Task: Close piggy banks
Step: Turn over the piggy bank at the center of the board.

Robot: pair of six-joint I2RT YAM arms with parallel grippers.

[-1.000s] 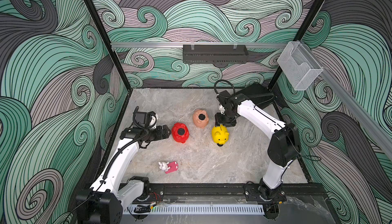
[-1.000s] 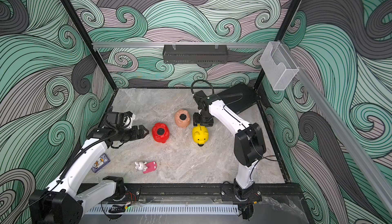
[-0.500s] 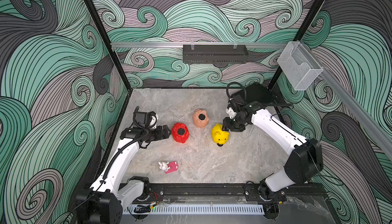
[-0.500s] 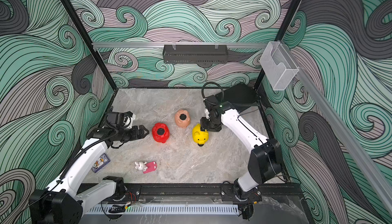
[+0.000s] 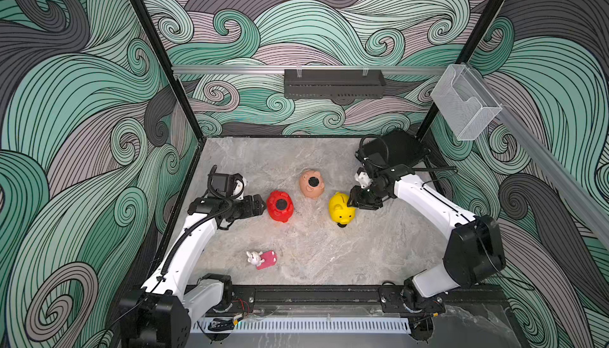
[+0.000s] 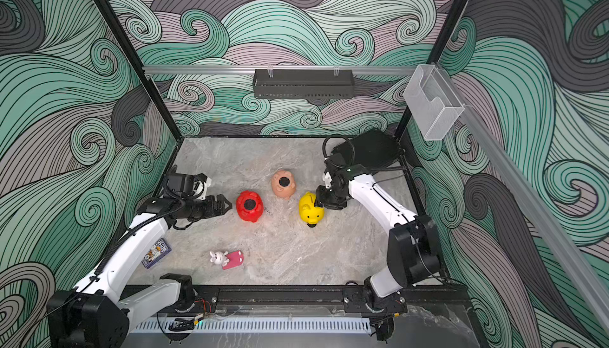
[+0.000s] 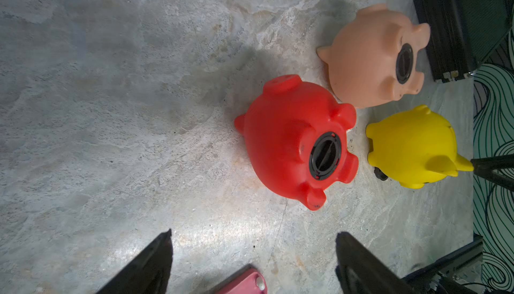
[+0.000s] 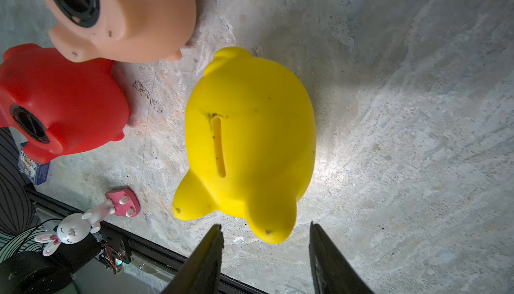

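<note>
The yellow piggy bank (image 8: 250,139) stood slot-up on the tabletop (image 8: 403,111), near the red piggy bank (image 5: 280,206) and the peach-pink piggy bank (image 5: 311,184), both lying belly-up. The right hand (image 8: 266,227) was partly open, its fingers either side of one yellow ear, gripping nothing. The left hand (image 7: 253,234) gaped wide beside the red one, empty.

bright, even overhead light. top views sharp; posts (image 5: 160,56) splay toward 11 and 1 o'clock. wrist views slightly soft: soft shadow by red pig (image 7: 292,139), glare patch on table (image 8: 336,167).
</note>
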